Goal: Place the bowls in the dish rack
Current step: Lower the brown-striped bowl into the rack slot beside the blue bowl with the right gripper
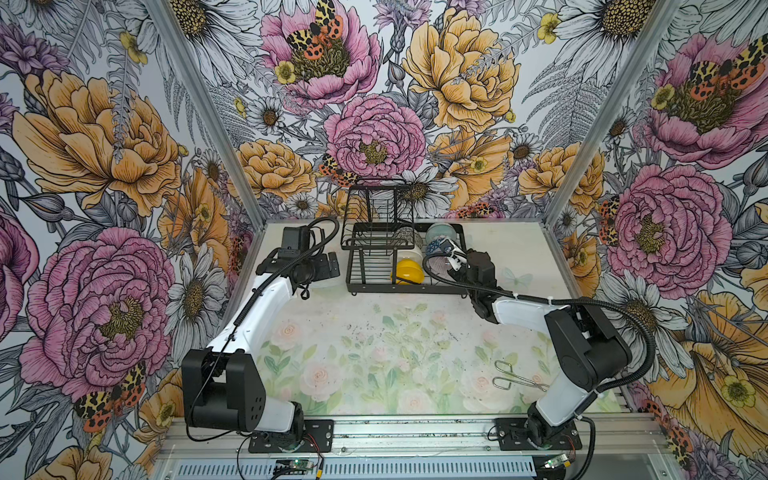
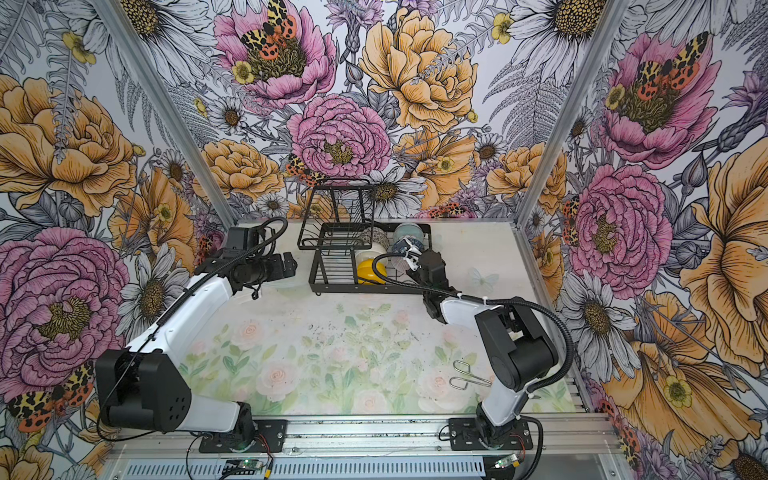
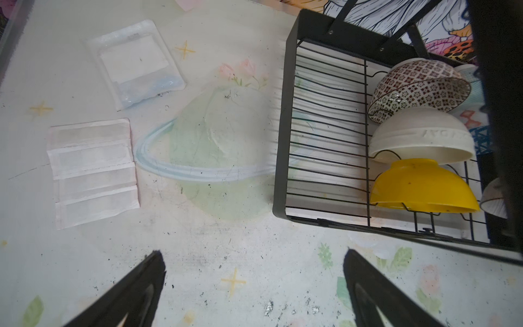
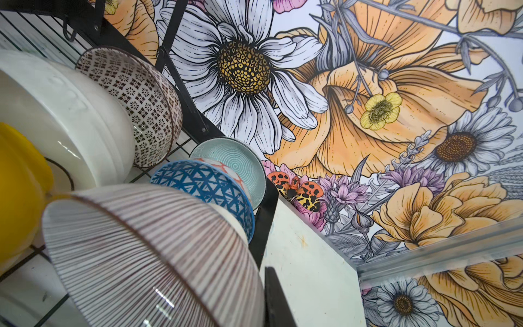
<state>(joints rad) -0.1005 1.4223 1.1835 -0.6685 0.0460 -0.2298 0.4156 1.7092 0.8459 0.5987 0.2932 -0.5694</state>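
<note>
The black wire dish rack [image 1: 361,286] [image 2: 324,286] stands at the back of the table. Leaning in its slots are the mosaic bowl [image 4: 141,99], cream bowl [image 4: 65,113], yellow bowl [image 3: 421,184], teal spiral bowl [image 4: 235,161] and blue triangle bowl [image 4: 203,184]. In front of the blue one, over the rack's right end, the mauve lined bowl [image 4: 147,254] [image 1: 436,266] tilts on its side. My right gripper [image 1: 455,262] is shut on its rim; one finger [image 4: 276,297] shows outside, the other is hidden. My left gripper [image 3: 254,252] [image 1: 332,266] hangs open and empty left of the rack.
Metal wire tongs [image 1: 515,376] [image 2: 469,376] lie on the table near the right arm's base. A clear packet [image 3: 135,65] and white paper strips [image 3: 93,170] lie on the table left of the rack. The raised upper basket [image 1: 378,220] stands over the rack's left half.
</note>
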